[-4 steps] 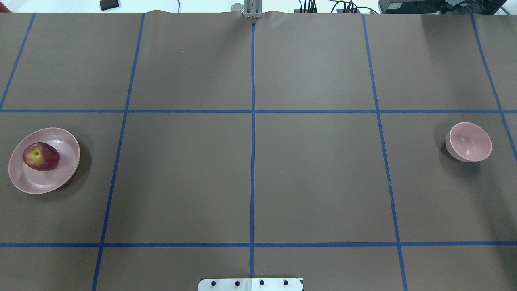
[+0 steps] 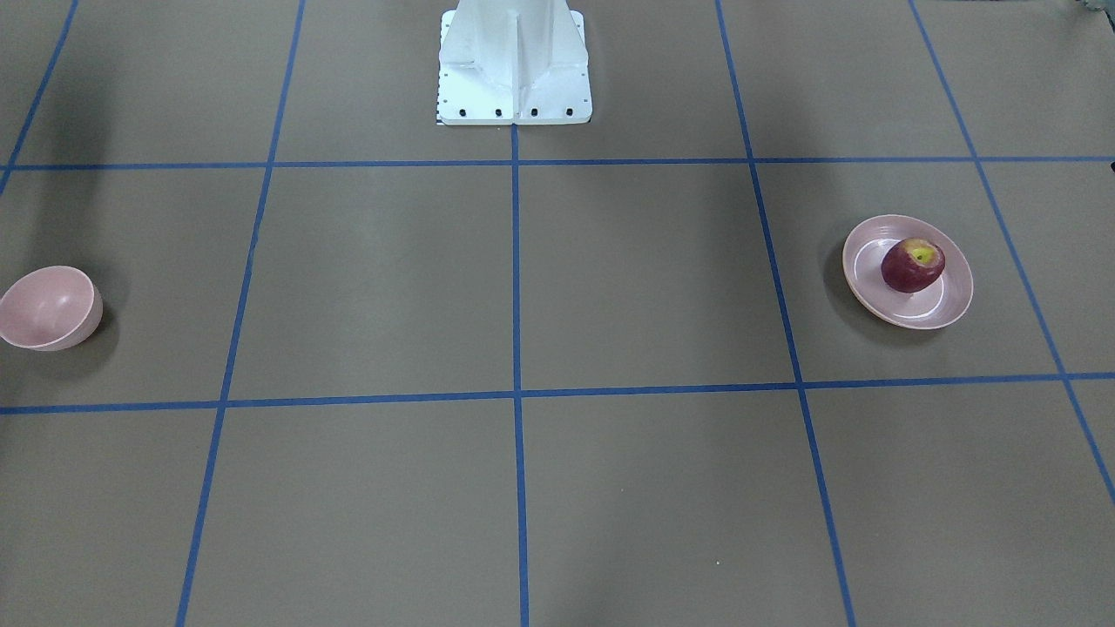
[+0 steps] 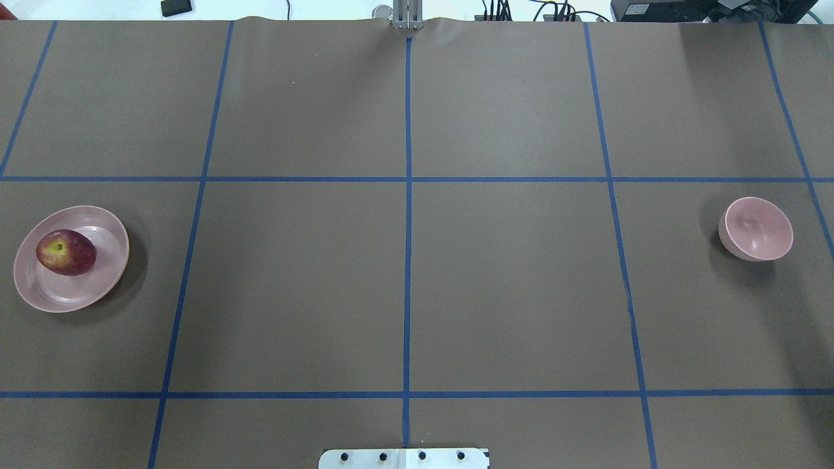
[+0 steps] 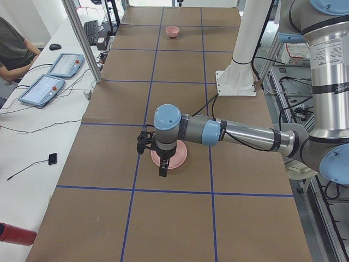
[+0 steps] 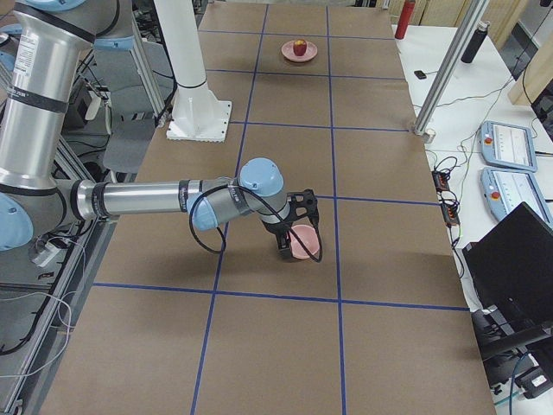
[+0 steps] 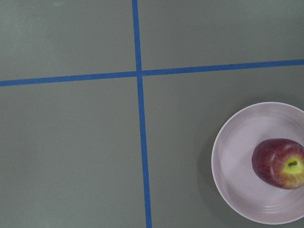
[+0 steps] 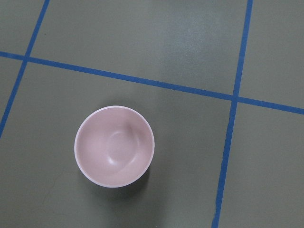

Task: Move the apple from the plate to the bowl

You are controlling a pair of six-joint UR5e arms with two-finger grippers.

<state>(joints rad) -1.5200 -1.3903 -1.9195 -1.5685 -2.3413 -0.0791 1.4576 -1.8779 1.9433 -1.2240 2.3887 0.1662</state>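
robot lab: taped-grid table (image 3: 508, 286), teach pendants (image 4: 65, 64)

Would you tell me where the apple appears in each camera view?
Front-facing: apple right of centre.
Overhead: apple far left.
Exterior left: hidden behind the left arm.
Exterior right: apple top centre.
Left wrist: apple lower right.
Right wrist: not in it.
Landmark: the pink plate under it.

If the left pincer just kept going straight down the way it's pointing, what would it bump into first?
Probably the bare table beside the plate: from the side, the left pincer hangs pointing down over it. Depth is unclear, so how far from the plate is hard to say.
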